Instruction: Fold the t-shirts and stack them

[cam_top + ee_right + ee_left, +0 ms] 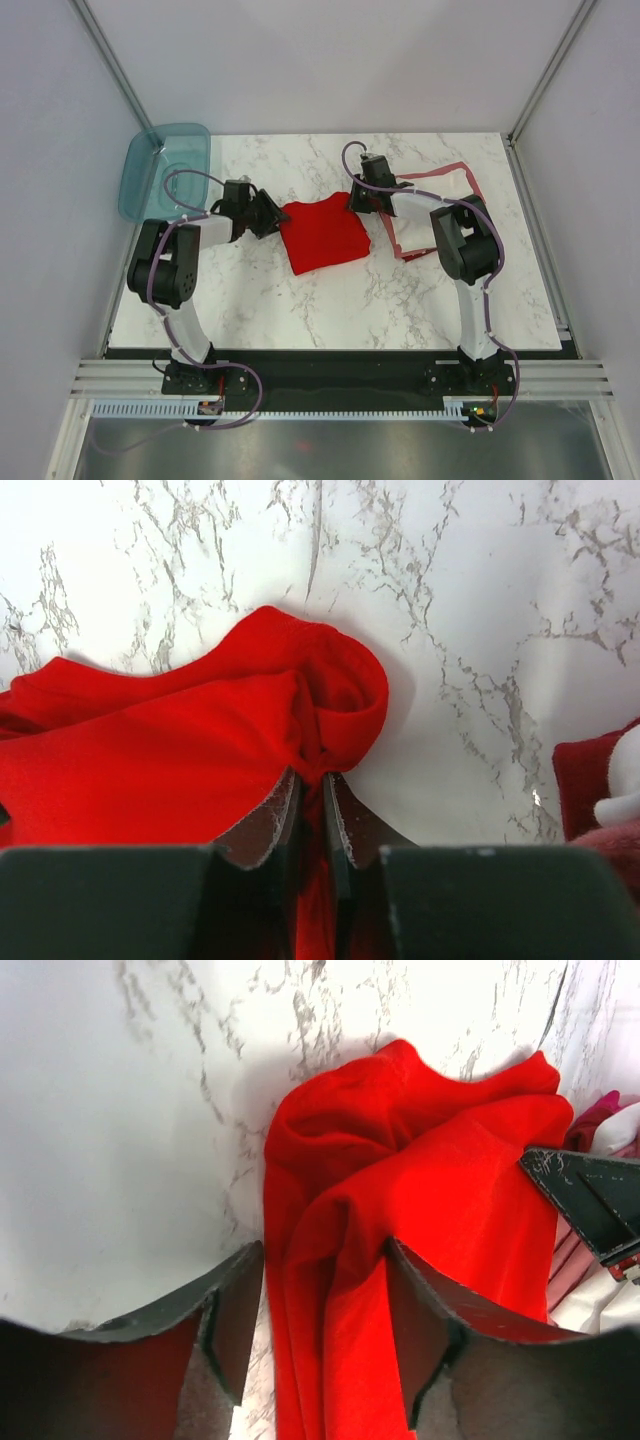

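Observation:
The bright red t-shirt (322, 235) lies folded in the middle of the marble table (300, 310). My left gripper (268, 213) is at its left edge. In the left wrist view the jaws stand apart around a ridge of red cloth (400, 1160), not pinching it; the left gripper (325, 1330) is open. My right gripper (362, 195) is at the shirt's far right corner. It is shut on a bunched fold of the red t-shirt (200, 750), and the right gripper (312, 800) has cloth squeezed between its tips. The white t-shirt (432, 192) and the pinkish-red t-shirt (470, 180) lie together at the right, partly under the right arm.
A translucent teal tub (165, 170) hangs over the table's back left corner. Grey walls and frame posts close in the back and sides. The right gripper's dark finger (590, 1205) shows at the right of the left wrist view.

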`<state>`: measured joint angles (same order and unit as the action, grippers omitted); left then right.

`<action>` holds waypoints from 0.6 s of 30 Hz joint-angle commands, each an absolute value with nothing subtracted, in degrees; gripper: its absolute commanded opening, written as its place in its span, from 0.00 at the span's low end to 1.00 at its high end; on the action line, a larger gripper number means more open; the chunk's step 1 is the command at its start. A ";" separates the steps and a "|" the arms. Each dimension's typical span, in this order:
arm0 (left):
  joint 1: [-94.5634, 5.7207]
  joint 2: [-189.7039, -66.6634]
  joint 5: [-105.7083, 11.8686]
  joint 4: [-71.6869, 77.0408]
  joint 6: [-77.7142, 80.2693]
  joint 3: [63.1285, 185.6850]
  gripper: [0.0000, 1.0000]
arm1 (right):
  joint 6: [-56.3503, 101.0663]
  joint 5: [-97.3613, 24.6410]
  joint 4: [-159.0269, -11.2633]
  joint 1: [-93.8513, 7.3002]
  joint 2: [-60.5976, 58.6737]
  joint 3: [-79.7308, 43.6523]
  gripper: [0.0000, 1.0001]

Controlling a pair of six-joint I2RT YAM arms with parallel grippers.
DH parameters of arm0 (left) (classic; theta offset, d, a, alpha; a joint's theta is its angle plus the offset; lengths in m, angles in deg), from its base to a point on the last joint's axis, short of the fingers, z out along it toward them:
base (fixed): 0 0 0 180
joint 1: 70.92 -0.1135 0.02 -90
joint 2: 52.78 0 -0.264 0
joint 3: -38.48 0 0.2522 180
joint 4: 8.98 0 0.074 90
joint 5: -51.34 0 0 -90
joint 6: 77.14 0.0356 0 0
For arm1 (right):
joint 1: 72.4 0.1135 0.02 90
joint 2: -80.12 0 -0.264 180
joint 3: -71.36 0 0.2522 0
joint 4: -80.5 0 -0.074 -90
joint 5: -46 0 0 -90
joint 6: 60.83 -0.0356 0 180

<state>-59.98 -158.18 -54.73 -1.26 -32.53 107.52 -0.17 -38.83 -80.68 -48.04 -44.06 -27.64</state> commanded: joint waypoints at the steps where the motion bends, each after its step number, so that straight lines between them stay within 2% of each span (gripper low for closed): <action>1: -59.32 -161.06 -53.07 1.53 -31.26 109.37 0.58 | 0.17 -38.46 -80.82 -47.79 -43.37 -27.40 0.18; 5: -58.62 -162.11 -52.37 1.53 -31.26 110.16 0.46 | 0.08 -37.85 -81.78 -47.36 -43.10 -26.96 0.15; 10: -57.30 -164.83 -51.14 2.41 -30.47 112.53 0.40 | 1.13 -37.94 -81.87 -46.30 -43.11 -27.31 0.13; 12: -57.21 -165.28 -51.57 2.49 -30.39 112.88 0.28 | 1.49 -38.20 -81.96 -45.77 -42.76 -27.13 0.07; 13: -57.21 -165.19 -51.67 2.50 -30.30 112.97 0.16 | 1.66 -38.37 -81.87 -45.60 -42.67 -27.13 0.02; 15: -57.12 -164.66 -51.06 2.41 -29.77 112.79 0.02 | 2.27 -38.99 -81.87 -45.07 -41.79 -26.70 0.00; 18: -56.16 -162.21 -47.90 3.02 -28.72 112.53 0.02 | 3.33 -40.39 -82.66 -44.28 -39.51 -25.56 0.00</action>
